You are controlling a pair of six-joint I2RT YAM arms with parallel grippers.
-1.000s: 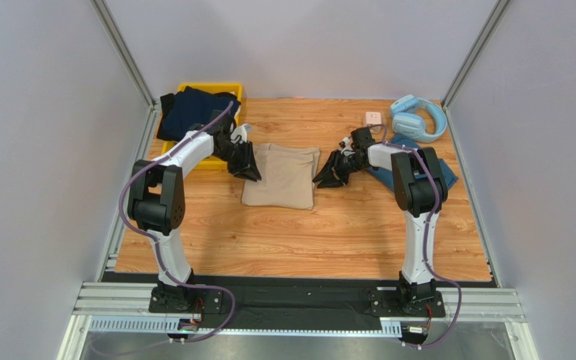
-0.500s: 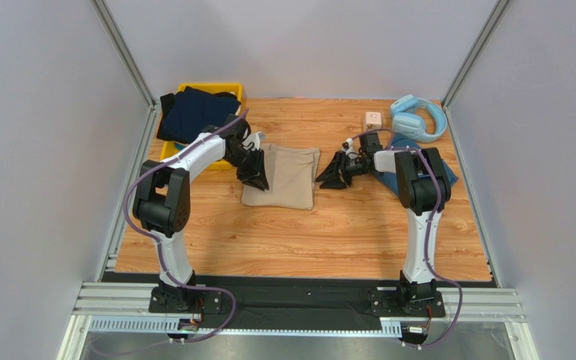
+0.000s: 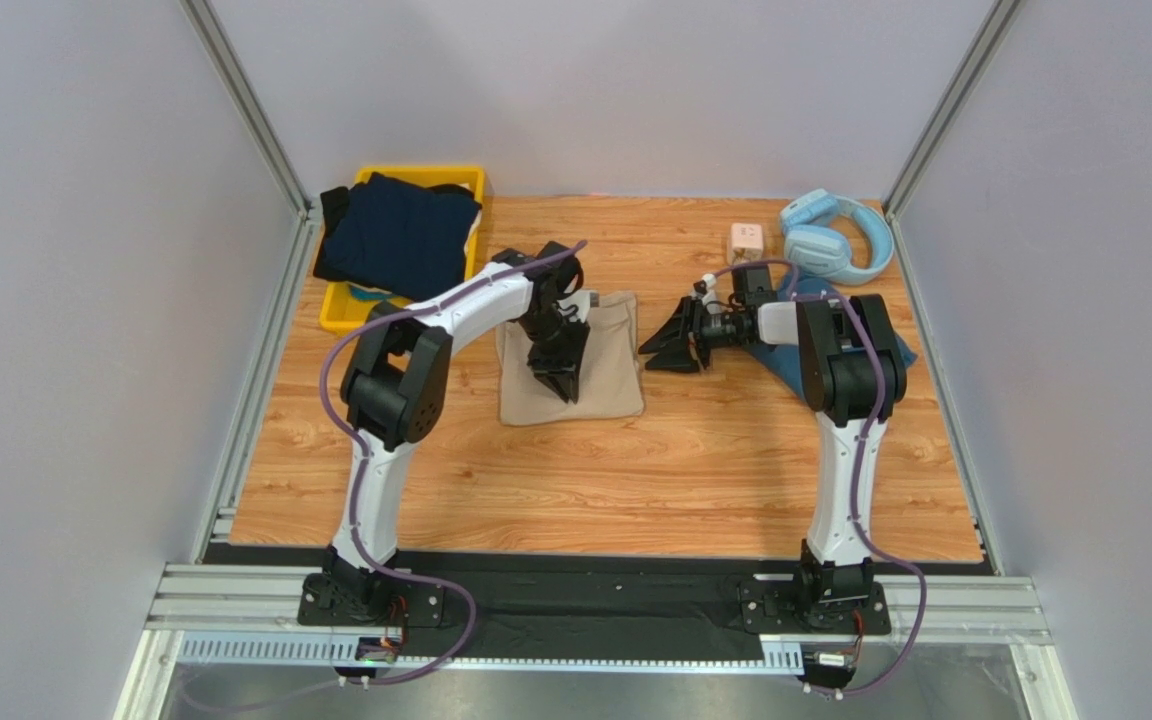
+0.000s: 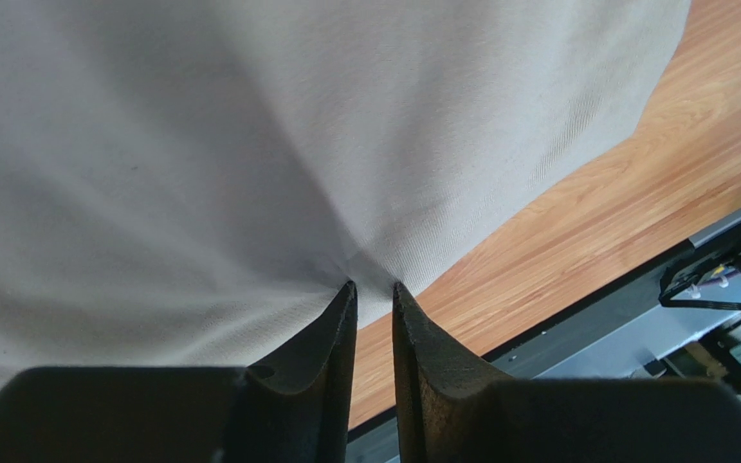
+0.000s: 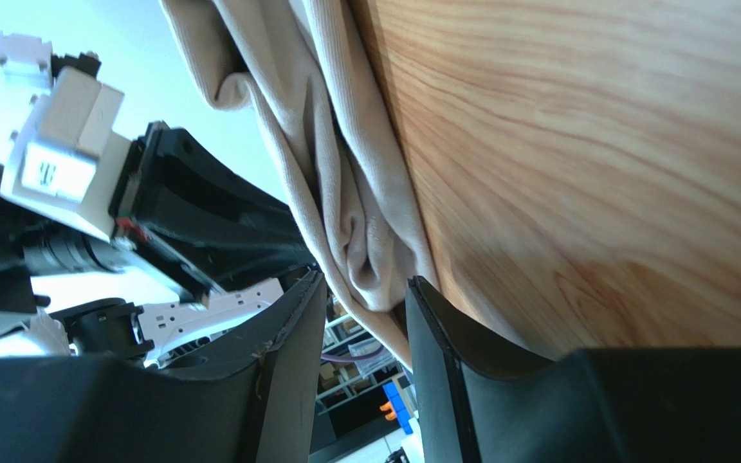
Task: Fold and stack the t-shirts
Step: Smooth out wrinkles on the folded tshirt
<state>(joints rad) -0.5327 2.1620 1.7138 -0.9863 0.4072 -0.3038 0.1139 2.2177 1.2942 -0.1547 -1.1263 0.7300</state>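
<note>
The beige t-shirt (image 3: 612, 375) lies folded on the wooden table, mid-back. My left gripper (image 3: 560, 365) is over its middle, shut on a pinch of the beige fabric (image 4: 249, 145), which puckers at the fingertips (image 4: 345, 299). My right gripper (image 3: 669, 350) is open just right of the tee's right edge; the bunched edge (image 5: 370, 241) lies at its fingertips (image 5: 423, 294). The dark navy t-shirt (image 3: 394, 225) is piled on the yellow bin. The teal-blue t-shirt (image 3: 905, 357) lies under my right arm, mostly hidden.
The yellow bin (image 3: 339, 308) stands at the back left. Light-blue headphones (image 3: 838, 236) and a small pale box (image 3: 748, 237) sit at the back right. Grey walls close in both sides and the back.
My left gripper has moved right from the beige tee's left edge to over its middle, taking fabric along. The tee has shifted slightly right. My right gripper has drawn back a little and opened wider.
</note>
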